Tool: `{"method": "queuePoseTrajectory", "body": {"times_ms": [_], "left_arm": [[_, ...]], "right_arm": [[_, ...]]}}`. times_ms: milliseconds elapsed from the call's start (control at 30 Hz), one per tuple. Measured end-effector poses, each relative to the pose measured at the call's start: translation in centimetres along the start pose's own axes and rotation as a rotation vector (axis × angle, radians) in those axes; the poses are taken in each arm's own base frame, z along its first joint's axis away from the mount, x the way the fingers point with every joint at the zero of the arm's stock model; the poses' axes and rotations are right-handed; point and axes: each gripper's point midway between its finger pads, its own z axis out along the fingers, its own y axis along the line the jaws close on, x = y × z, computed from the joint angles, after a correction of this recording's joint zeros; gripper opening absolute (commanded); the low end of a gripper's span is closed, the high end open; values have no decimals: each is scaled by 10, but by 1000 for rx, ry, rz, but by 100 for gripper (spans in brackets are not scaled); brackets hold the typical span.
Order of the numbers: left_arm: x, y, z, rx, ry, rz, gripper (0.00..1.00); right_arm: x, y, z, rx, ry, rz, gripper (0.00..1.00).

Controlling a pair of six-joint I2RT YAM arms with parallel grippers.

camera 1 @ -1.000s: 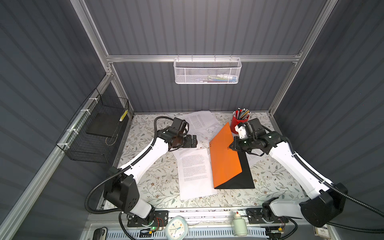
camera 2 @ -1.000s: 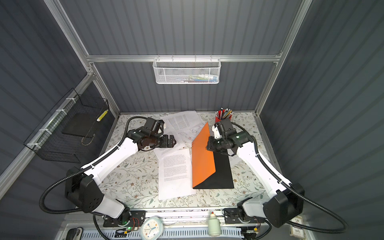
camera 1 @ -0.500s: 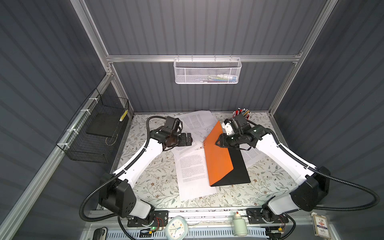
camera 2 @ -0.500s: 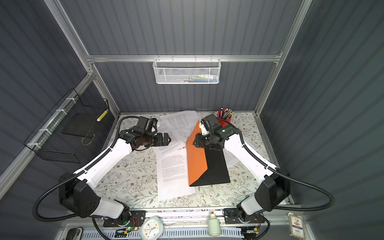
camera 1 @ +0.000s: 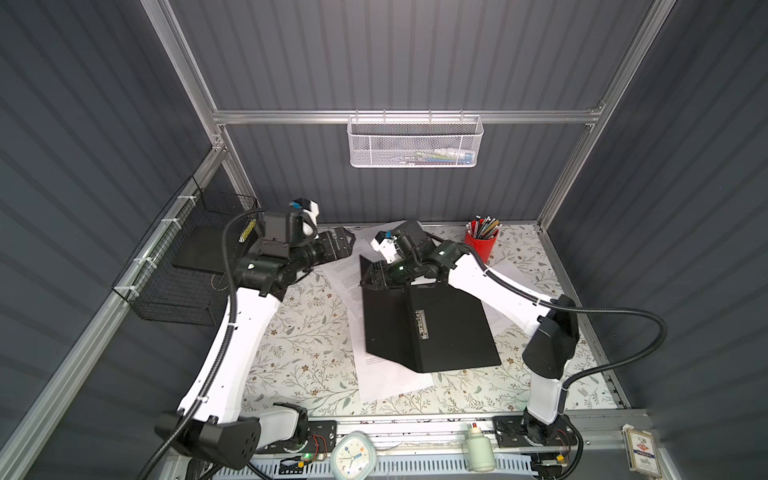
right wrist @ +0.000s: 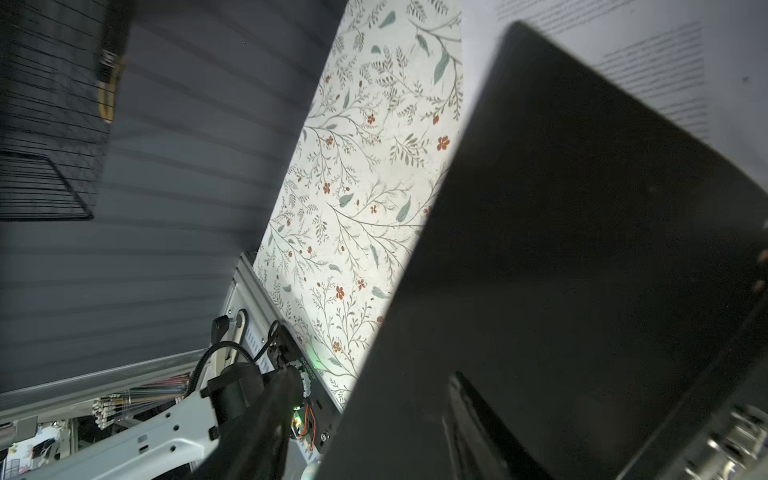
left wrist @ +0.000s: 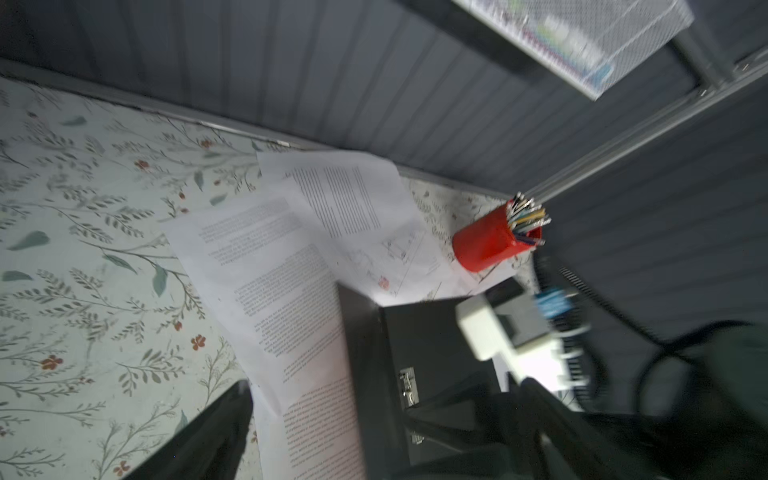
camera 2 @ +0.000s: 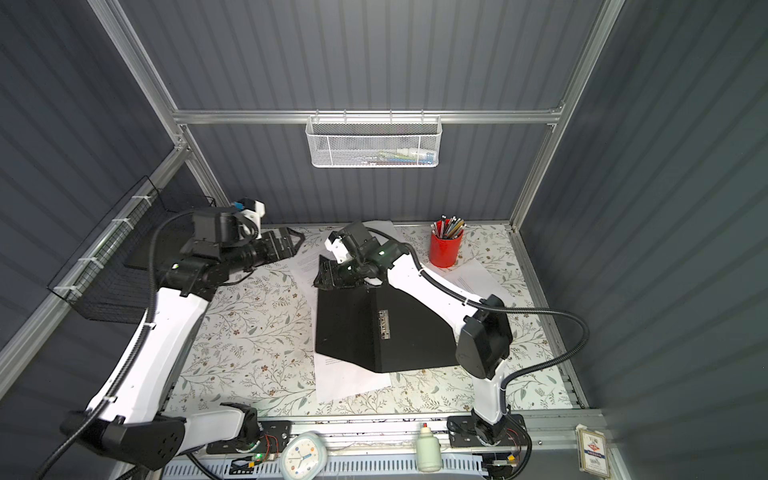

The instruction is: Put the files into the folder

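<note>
Folder [camera 1: 453,332] is seen spread open on the floral counter [camera 1: 299,345], black inside facing up, near the middle and a little to the right in both top views. Its right cover is laid flat, while its left cover is tilted up from the spine. The files [camera 1: 388,384], white printed sheets, are spread beneath it: one shows past its near edge, others are fanned out toward the back wall, and one is seen at its right side under the right arm. In the left wrist view a drawing sheet [left wrist: 395,257] is seen overlapping a text sheet. The left end effector [camera 1: 343,245] is held above the far left of the counter, jaws spread wide with nothing between them. The right end effector [camera 1: 370,275] is placed at the far corner of the raised cover, jaws parted, and no grip on the cover is seen. A red cup [camera 1: 481,245] of pencils is set at the far right, beside the sheets. A metal clip [camera 1: 422,324] is fixed along the spine
</note>
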Motion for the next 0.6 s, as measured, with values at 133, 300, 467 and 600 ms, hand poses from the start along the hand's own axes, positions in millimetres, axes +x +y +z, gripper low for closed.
{"method": "queuePoseTrajectory", "body": {"times_ms": [133,300,467,600], "left_arm": [[-3,-16,-9,75,-5,10,100],[72,-22,57,132,236,17,100],[213,-3,141,92,628,-6,100],[279,11,159,57,792,-28,100]], "right_arm": [[9,-36,-8,42,-2,48,55],[30,-92,-68,106,-75,120,39],[90,-137,-80,162,-33,182,31],[138,-159,-58,163,75,234,28]]}}
